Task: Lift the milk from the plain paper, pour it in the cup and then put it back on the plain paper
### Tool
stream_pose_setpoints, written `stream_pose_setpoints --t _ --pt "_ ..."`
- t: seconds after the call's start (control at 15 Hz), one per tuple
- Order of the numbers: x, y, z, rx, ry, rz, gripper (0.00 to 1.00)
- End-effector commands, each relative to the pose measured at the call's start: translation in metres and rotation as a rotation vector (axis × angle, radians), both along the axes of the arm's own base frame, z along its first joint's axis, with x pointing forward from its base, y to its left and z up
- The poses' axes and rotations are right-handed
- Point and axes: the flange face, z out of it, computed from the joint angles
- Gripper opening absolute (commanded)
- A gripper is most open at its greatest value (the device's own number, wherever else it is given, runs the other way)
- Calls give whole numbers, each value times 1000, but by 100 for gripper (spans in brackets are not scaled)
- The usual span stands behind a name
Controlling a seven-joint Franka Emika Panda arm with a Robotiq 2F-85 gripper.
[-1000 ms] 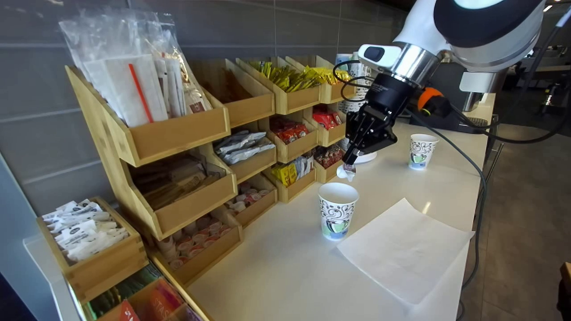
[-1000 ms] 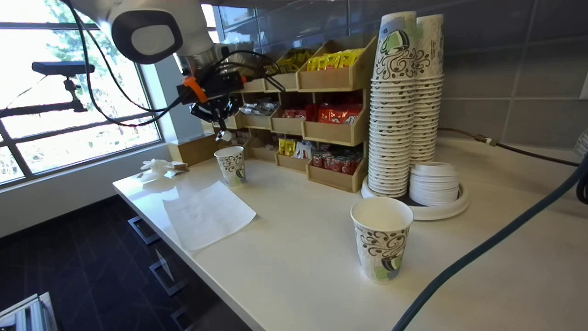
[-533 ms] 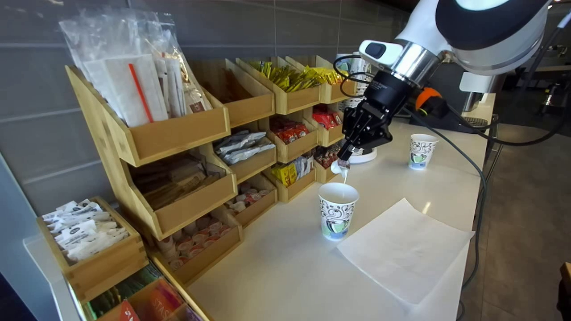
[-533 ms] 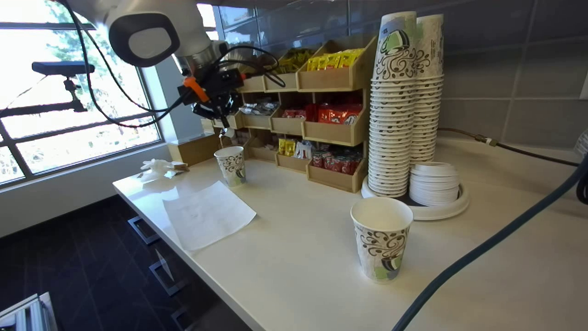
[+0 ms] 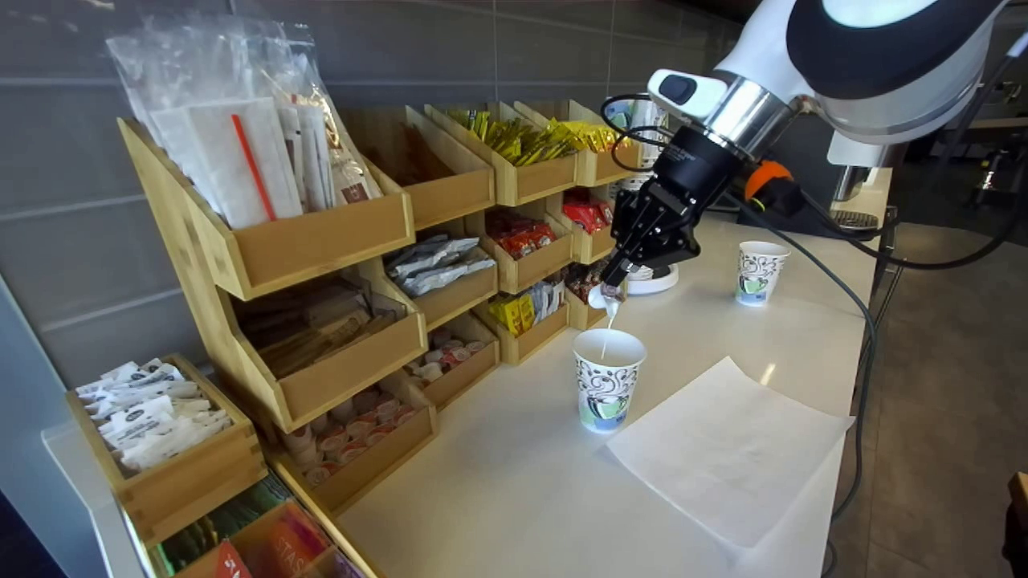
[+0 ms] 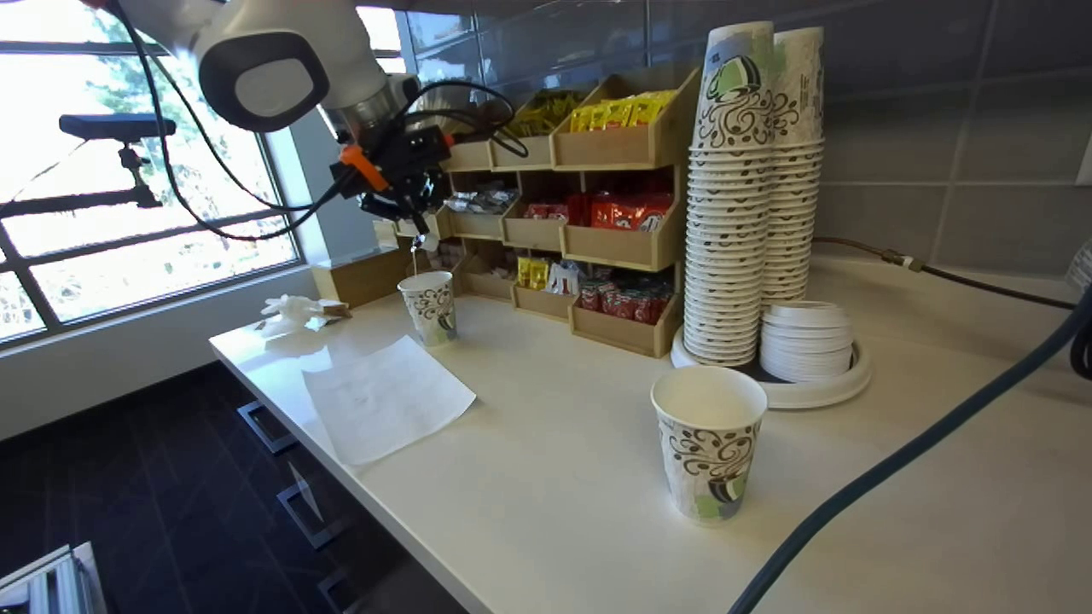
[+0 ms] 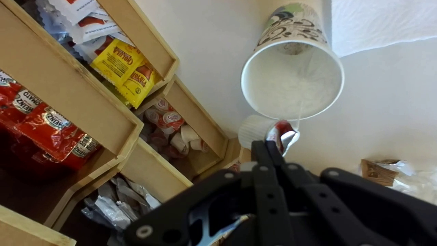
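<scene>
The milk is a tiny white creamer pot (image 5: 597,298), tipped over with its foil lid peeled back. It also shows in the other views (image 6: 429,242) (image 7: 252,130). My gripper (image 5: 615,273) is shut on it at the lid side in the wrist view (image 7: 266,145). A thin white stream runs from the pot down into the patterned paper cup (image 5: 608,393) below, which stands upright (image 6: 432,309). In the wrist view whitish liquid shows inside the cup (image 7: 290,82). The plain paper (image 5: 731,449) lies flat beside the cup, also in view here (image 6: 388,401) (image 7: 382,27), with nothing on it.
A wooden tiered organizer (image 5: 353,385) with packets and creamers stands along the wall. A second paper cup (image 5: 760,274) stands farther along the counter, near tall cup stacks (image 6: 725,247) and lids (image 6: 806,341). Crumpled white material (image 6: 293,309) lies at the counter's far end.
My gripper has moved slightly, leftward and up in an exterior view, with the pot tipping further. A stream appeared half a second ago and now reaches into the cup. Cup and paper have not moved.
</scene>
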Motion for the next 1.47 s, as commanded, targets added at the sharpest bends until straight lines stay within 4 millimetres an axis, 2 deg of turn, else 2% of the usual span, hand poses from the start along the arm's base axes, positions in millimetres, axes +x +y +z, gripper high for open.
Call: stream_pose_setpoints --t 0.0,1.4 --pt "-6 -1 4 0 -42 5 0" --pt "-7 -10 17 -27 -106 6 0"
